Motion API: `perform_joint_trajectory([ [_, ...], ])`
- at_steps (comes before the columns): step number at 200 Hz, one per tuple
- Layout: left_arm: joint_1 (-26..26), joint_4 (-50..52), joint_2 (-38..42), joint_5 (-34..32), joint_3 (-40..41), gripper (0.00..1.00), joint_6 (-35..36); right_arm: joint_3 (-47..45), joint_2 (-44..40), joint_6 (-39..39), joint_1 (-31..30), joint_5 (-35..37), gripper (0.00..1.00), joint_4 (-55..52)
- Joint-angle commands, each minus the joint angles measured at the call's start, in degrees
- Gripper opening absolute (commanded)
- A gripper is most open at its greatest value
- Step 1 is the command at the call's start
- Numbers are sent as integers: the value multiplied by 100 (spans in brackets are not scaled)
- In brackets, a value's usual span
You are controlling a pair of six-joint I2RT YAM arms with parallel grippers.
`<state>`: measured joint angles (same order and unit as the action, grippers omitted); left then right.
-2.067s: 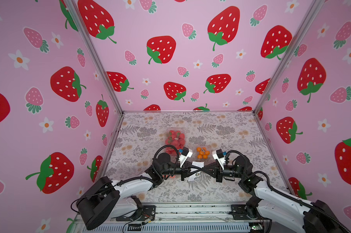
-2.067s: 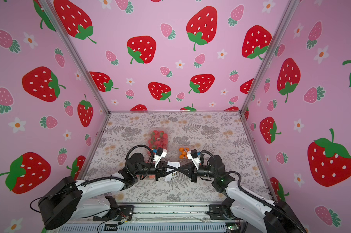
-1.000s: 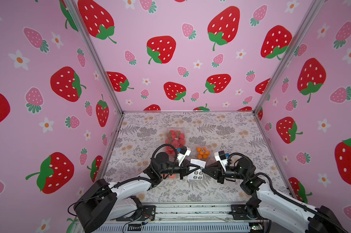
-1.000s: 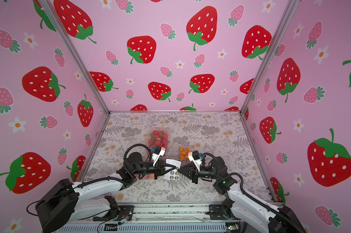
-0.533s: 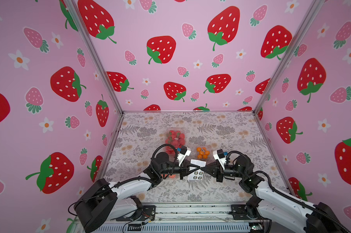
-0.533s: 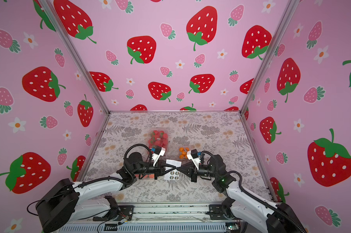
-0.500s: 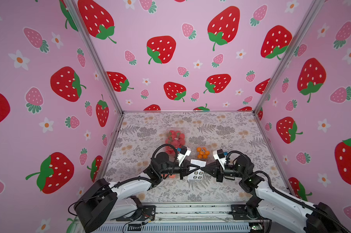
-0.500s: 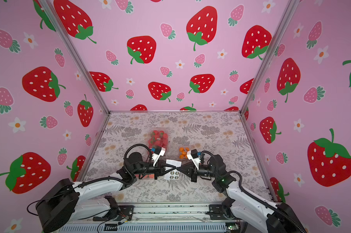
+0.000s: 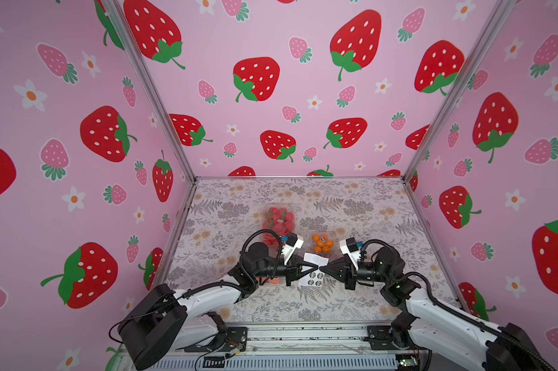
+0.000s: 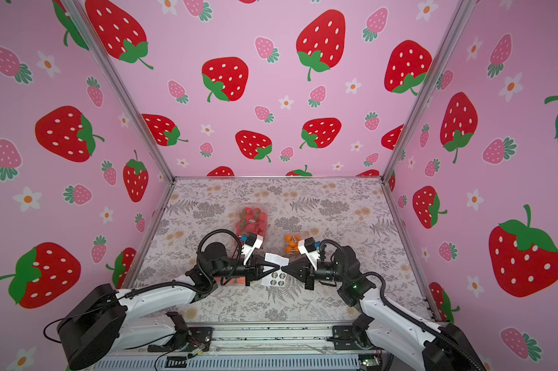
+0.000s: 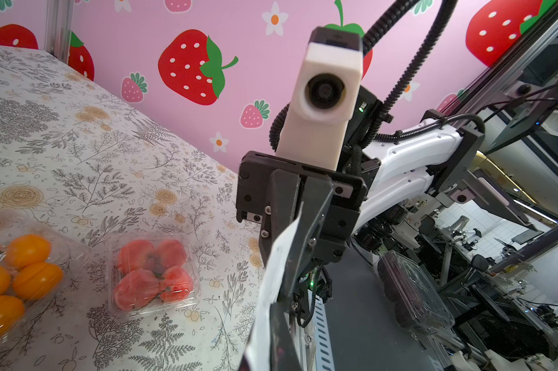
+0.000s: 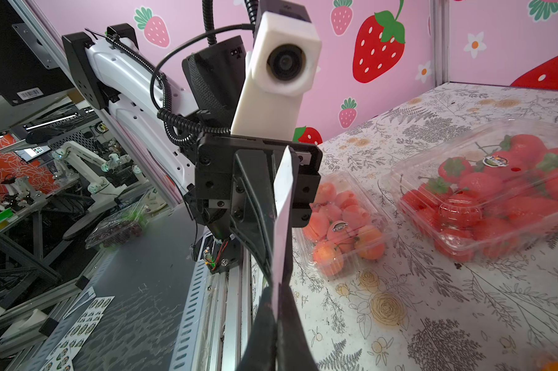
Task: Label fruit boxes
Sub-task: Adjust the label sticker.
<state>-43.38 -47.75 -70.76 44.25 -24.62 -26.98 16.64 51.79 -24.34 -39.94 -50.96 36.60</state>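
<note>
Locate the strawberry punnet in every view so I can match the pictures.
A top view: strawberry punnet mid-table, left of the oranges punnet.
A top view: strawberry punnet again mid-table, beyond the raised sticker sheet.
Left wrist: not in it.
Right wrist: strawberry punnet beside the large peach-pink punnet.
Shared landmark: the sticker sheet, in all four.

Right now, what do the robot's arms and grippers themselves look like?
Both the left arm and right arm have white link shells with black joints. The left gripper and right gripper are black, tapering to points. Each wrist carries a white boxy camera housing and a ribbed black cable.
</note>
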Motion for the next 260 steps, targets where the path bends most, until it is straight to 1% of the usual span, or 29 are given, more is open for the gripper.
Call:
perform_joint_trajectory([
  [1,12,-138,80,153,28,0,61,68,7,-26,10,-189,0,257],
  [9,14,-138,101,163,38,0,61,67,6,-36,19,-151,0,221],
  [21,13,-141,147,107,79,0,75,35,7,-27,21,-38,11,166],
  [30,13,-99,204,32,118,0,94,-16,-63,11,26,62,13,87],
  [45,22,-11,297,-32,158,0,129,-100,-220,94,37,231,13,-80],
  [67,10,-78,309,26,166,0,84,-68,-324,140,39,266,4,-214],
  [81,13,-154,283,49,167,0,35,-17,-250,119,38,172,2,-149],
  [96,13,-158,249,49,151,0,35,31,-80,80,28,-4,3,-38],
  [108,13,-183,230,57,144,0,27,36,2,22,23,-133,5,133],
  [115,7,-190,229,53,147,0,30,32,238,9,28,-187,7,192],
  [124,13,-200,228,40,147,0,31,24,298,7,29,-196,7,225],
  [183,-13,-440,-51,119,76,0,-69,48,257,31,17,-229,6,278],
  [192,-17,-516,-122,153,55,0,-87,54,291,10,15,-283,8,314],
  [206,-13,-598,-201,172,52,0,-115,42,356,-36,0,-336,14,368],
  [220,-16,-647,-212,160,71,0,-123,8,383,-13,3,-323,17,380],
  [237,-19,-648,-171,137,96,0,-123,-38,330,-1,4,-258,14,377],
  [249,-14,-617,-132,111,107,0,-114,-60,259,18,12,-250,10,341],
  [260,-13,-559,-83,80,111,0,-93,-80,179,20,10,-236,10,292],
])
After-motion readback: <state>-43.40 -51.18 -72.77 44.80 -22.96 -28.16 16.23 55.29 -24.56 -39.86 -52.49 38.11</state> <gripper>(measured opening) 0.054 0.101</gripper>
